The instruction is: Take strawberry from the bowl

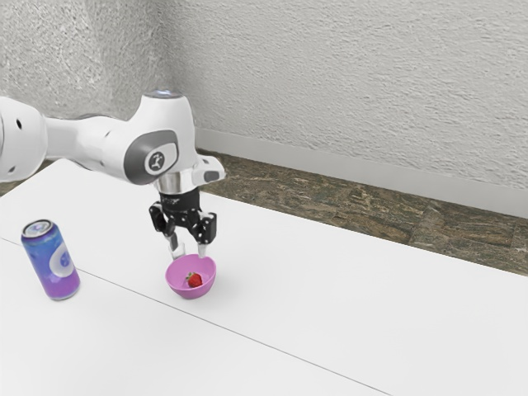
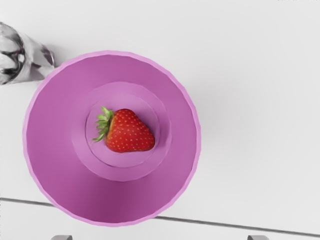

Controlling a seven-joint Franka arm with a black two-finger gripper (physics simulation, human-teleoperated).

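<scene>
Up close, one blue and purple can [image 1: 56, 262] is standing on the worktop [image 1: 371, 305]. Next, one pink bowl [image 1: 191, 287] is holding one red strawberry [image 2: 129, 132]. One shiny thing [image 2: 22, 57] is sitting just beside the bowl. One hand [image 1: 189, 250] is hanging above, its two fingers spreading apart.

So the arm [image 1: 89, 142] is mostly glossy white, kinda chunky and rounded, with small dark dots and grey trim. There's a dark grey patch [image 1: 151, 157] with a pale badge and black squiggle. Silvery collar [image 1: 169, 184], then a knobbly black gripper [image 1: 189, 249] with pale tips, lol.
</scene>
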